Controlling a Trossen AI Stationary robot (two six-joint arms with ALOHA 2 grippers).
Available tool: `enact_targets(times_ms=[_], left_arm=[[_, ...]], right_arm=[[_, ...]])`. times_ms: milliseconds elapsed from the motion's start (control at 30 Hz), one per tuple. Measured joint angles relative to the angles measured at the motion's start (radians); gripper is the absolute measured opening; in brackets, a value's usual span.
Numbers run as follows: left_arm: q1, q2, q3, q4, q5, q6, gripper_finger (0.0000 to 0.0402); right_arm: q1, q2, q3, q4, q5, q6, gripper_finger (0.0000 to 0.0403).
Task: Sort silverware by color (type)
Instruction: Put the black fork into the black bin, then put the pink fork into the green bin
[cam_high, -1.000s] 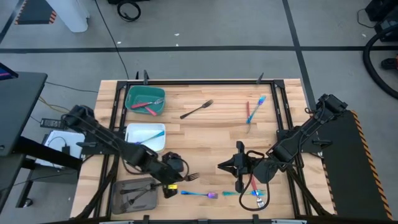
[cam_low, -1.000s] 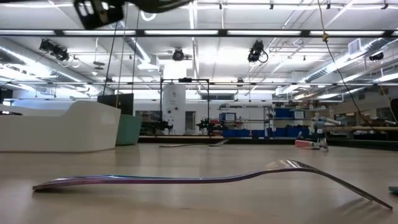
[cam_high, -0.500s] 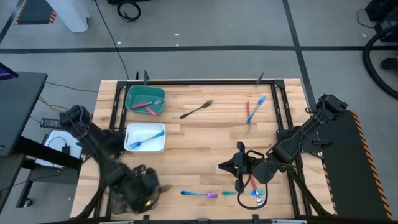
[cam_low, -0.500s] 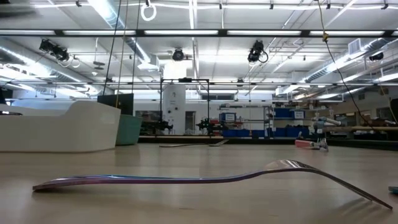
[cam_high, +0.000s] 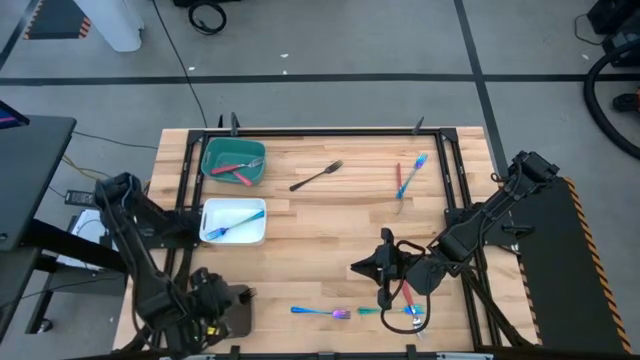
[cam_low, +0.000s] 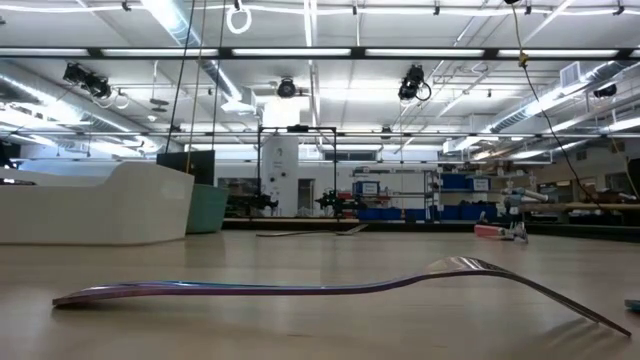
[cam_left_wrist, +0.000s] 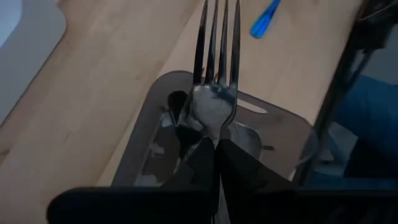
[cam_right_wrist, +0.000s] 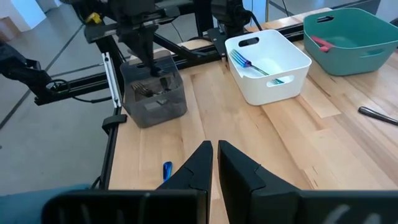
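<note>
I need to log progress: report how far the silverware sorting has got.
Done: red-handled pieces lie in the teal tray, iridescent ones in the white tray. In hand: the left tool holds a dark fork over the grey tray. Left: a dark fork, a red and blue pair, and pieces near the idle right tool.

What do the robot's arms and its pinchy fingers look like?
Both arms are dark, nearly black, built from jointed tube-like links. The left gripper and the right gripper each end in two flat, wedge-shaped black fingers. A black cable loops beside the right arm's wrist, and a small yellow mark shows near the left wrist.
</note>
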Motion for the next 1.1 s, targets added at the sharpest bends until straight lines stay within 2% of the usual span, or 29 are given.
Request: enact_targets(times_ms=[233,600,833,1100], left_arm=[[0.000,0.053,0.000,0.005,0.018,-0.015,0.0032],[0.002,0.063,0.000,-0.052,0.020,-0.040,0.0097],[0.059,0.063,0.000,-0.100,0.020,-0.049,0.0102],[0.147,-0.015,0.000,-0.109,0.004,0.099,0.0103]], right_arm=[[-0.018,0.000,0.000,0.015,0.000,-0.050,0.0034],[-0.085,0.000,0.000,0.071,0.000,-0.171,0.0034],[-0.125,-0.018,0.000,0.075,0.001,-0.208,0.0034],[-0.184,-0.028,0.000,0.054,0.004,-0.215,0.0034]])
